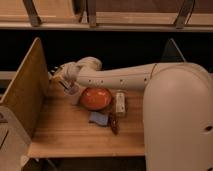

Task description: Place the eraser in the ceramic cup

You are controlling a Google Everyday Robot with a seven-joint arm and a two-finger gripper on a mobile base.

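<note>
The ceramic cup [73,95] is a small pale round cup on the wooden table [70,137], just left of the orange dish. My gripper [63,83] hangs directly over the cup's left rim, at the end of the long white arm that reaches in from the right. It is shut on the eraser [67,87], which shows as a thin dark bar slanting down from the gripper into the mouth of the cup. The eraser's lower end is hidden inside the cup.
An orange dish [96,98] sits right of the cup, with a white bottle [120,103] lying beside it. A blue pad [98,118] and a dark red oblong thing [113,123] lie in front. A tall wooden side panel [22,92] walls the left.
</note>
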